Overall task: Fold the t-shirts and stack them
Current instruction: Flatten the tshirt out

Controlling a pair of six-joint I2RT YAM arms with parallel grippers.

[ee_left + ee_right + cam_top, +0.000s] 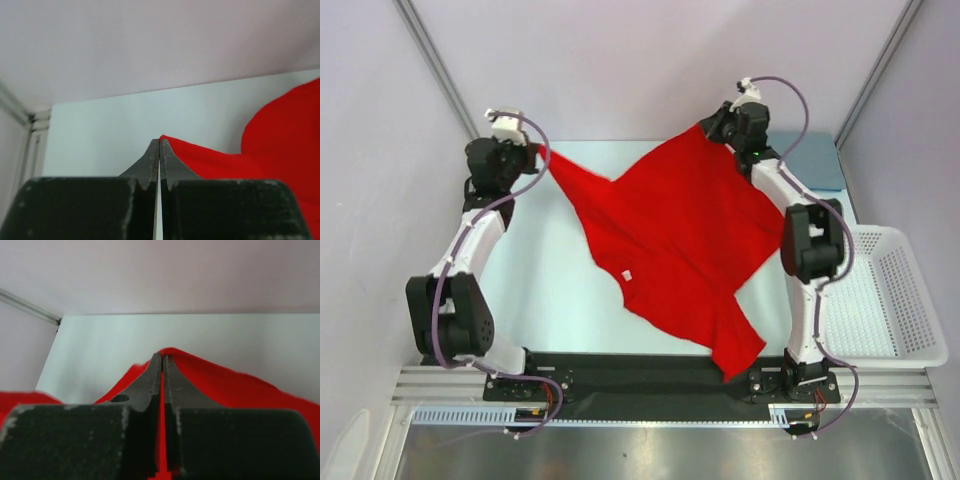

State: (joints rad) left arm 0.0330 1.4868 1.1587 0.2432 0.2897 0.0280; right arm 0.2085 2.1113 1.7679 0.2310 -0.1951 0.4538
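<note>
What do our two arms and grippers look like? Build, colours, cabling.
Left arm and right arm: white links, black joint housings. Grey-purple cable loops along each. Left gripper and right gripper: black tapered fingers, pale scuffs.

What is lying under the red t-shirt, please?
At the edges of the red t-shirt the pale table shows. The left gripper and right gripper pinch its far corners. The area beneath the cloth is covered, so nothing there can be seen.

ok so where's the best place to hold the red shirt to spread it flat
At its two far corners, coming in from the outer sides: the red t-shirt fans out from those points. The left gripper and right gripper are shut there.
</note>
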